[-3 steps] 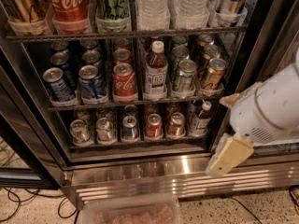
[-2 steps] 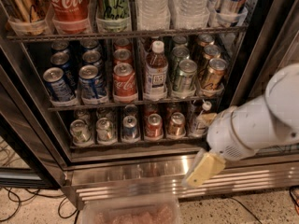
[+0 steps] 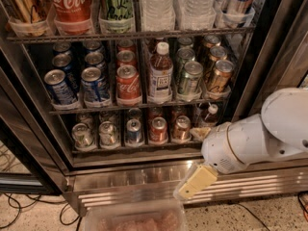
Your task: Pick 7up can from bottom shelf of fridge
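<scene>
The fridge (image 3: 33, 129) stands open in front of me. Its bottom shelf (image 3: 120, 148) holds two pale green-silver 7up cans (image 3: 83, 134) at the left, then a blue can (image 3: 134, 130), two red-orange cans (image 3: 158, 129) and a small bottle (image 3: 209, 115). My gripper (image 3: 197, 158) is on the white arm at the lower right, in front of the shelf's right end and well right of the 7up cans. One yellowish finger (image 3: 195, 182) hangs over the steel base and the other fingertip (image 3: 199, 133) is near the small bottle. The gripper is open and empty.
The rack above (image 3: 144, 102) holds Pepsi and Coca-Cola cans, a bottle and green and bronze cans. The slatted stainless base (image 3: 125, 184) lies under the bottom shelf. A clear plastic bin (image 3: 134, 220) sits on the floor below. Cables (image 3: 14, 211) lie at the left. The dark door frame (image 3: 269, 57) is at the right.
The arm and gripper have moved left and down, from the right side of the fridge to the front of the bottom shelf's right end.
</scene>
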You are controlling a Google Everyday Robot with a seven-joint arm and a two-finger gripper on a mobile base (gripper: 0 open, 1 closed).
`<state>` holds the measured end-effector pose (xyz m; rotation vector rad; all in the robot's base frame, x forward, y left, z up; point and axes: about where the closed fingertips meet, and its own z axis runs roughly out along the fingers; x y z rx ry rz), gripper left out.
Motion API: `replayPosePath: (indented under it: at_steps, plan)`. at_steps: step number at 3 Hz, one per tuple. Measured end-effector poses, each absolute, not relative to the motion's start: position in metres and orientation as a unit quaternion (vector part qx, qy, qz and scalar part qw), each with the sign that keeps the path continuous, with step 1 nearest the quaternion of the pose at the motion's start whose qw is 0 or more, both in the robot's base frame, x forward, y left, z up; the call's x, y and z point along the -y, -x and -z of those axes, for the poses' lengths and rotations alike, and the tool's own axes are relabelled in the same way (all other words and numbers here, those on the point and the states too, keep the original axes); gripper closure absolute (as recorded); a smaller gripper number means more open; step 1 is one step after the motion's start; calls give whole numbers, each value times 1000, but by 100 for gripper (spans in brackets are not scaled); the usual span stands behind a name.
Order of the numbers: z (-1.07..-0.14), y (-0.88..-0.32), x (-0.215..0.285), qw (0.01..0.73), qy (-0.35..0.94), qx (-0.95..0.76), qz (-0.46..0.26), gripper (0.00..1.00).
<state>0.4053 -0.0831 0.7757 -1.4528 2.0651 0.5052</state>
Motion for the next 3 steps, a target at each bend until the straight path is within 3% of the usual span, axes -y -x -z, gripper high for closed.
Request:
replayPosePath:
  at_steps: [1,3]
  plan:
    - [-765,-400,63,292,559,-755,-183,0]
    - [-728,-405,-30,329,588,-721,-160,0]
